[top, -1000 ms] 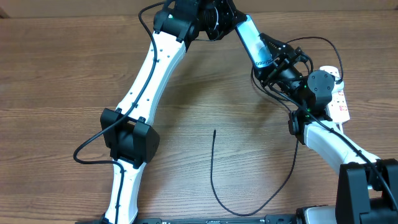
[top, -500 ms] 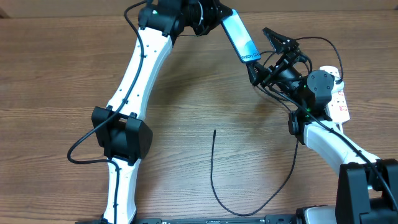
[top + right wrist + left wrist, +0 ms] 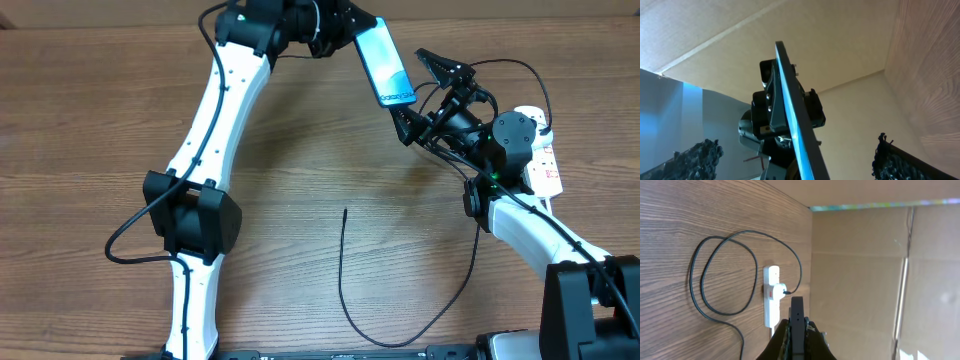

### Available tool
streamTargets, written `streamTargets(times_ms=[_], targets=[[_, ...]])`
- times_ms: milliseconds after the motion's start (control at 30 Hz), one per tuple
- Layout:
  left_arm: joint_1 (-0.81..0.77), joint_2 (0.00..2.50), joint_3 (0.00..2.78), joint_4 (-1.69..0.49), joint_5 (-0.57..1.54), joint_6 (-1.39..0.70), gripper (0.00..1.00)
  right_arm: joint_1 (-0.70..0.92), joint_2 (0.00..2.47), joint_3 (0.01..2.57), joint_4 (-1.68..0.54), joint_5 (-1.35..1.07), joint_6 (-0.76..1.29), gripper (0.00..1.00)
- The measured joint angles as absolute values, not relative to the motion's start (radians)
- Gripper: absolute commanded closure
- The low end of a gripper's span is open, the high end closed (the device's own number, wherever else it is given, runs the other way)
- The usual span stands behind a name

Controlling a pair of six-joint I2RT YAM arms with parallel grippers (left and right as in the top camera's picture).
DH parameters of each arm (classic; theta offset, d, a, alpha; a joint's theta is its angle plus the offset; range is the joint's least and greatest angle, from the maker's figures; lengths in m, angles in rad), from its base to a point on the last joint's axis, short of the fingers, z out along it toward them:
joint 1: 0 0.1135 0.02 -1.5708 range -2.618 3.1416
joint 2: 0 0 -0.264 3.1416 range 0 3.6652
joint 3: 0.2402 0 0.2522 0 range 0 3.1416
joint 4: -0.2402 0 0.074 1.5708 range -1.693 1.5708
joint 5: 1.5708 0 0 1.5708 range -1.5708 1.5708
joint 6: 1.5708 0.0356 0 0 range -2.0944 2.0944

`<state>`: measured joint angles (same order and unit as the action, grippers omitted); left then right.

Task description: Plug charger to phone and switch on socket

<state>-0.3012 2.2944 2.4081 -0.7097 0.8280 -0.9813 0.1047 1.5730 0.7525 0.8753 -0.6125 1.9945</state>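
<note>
The phone (image 3: 385, 62) is held off the worktop at upper centre, pinched at its top end by the left gripper (image 3: 350, 24). The right gripper (image 3: 424, 95) is spread wide and empty just beside the phone's lower end. The charger (image 3: 341, 260) lies loose at lower centre, tip unconnected; its plug seems seated in the socket (image 3: 543, 160) at right. The tip must likely be fetched next and brought to the phone.

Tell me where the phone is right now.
In the overhead view the phone is up top, right of centre, clamped in the left hand off the table, its free end just by the open right hand.
</note>
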Motion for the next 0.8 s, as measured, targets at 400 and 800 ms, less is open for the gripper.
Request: streamTargets(times_ms=[400, 800], targets=[[-0.171, 2.294, 2.408, -0.709, 1.089, -0.853, 0.93, 0.105, 1.573, 0.753, 0.857, -0.646, 1.713, 0.00], [-0.099, 2.294, 2.408, -0.709, 1.353, -0.736, 0.96, 0.105, 1.573, 0.753, 0.671, -0.756, 1.326, 0.00]])
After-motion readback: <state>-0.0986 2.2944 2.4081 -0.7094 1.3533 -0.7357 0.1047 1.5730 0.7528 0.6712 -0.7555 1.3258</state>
